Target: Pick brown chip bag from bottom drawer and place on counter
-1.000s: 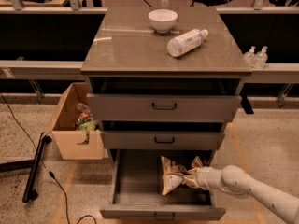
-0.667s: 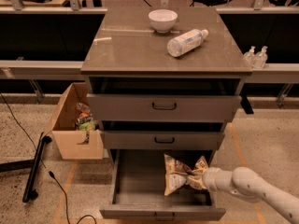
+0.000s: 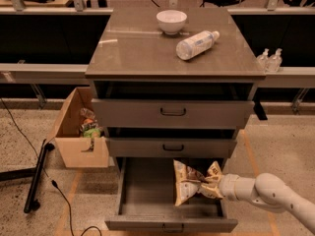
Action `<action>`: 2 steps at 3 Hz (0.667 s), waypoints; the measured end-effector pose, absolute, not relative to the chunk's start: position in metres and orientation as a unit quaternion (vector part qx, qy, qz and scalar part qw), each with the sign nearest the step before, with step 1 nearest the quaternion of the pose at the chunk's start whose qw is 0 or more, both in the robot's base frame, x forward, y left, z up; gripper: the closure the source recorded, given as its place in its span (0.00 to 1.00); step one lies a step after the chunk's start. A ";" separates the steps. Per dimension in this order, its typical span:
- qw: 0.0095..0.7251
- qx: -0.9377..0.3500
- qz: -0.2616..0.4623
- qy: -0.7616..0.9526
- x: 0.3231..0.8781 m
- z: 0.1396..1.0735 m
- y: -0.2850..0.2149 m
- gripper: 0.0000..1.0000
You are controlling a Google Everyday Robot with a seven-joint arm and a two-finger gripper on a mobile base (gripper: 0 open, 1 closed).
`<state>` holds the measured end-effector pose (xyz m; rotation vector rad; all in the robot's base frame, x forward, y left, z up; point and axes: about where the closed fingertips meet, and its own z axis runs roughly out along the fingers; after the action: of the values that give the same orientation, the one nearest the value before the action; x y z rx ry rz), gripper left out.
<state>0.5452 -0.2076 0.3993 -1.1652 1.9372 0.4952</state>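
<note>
Camera view shows the gripper [image 3: 215, 187] clamped on the right side of the bag [image 3: 189, 183], which has shifted slightly rightward with the arm over the last second but remains within the open drawer [image 3: 147, 191], so the lift to the counter [image 3: 138, 48] appears only begun.

A single camera stands in front of the drawer cabinet, raised above it and tilted down, facing the drawer fronts squarely. It sits at middle range, so the whole cabinet fits. The far edge of the top surface [image 3: 138, 53] lies near the upper border, and the front panel of the open bottom drawer [image 3: 147, 193] lies at the lower border. The arm enters from the lower right corner. Its hand [image 3: 213, 185] sits low and right of centre over that drawer, gripping the brown chip bag [image 3: 187, 183].
</note>
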 end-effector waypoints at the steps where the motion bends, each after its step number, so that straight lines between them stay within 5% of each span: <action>1: 0.417 -0.463 0.212 0.753 0.539 0.413 -0.207 1.00; 2: 0.464 -0.456 0.246 0.718 0.517 0.471 -0.208 1.00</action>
<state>0.5170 -0.2084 0.4709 -1.1214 1.7655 0.6044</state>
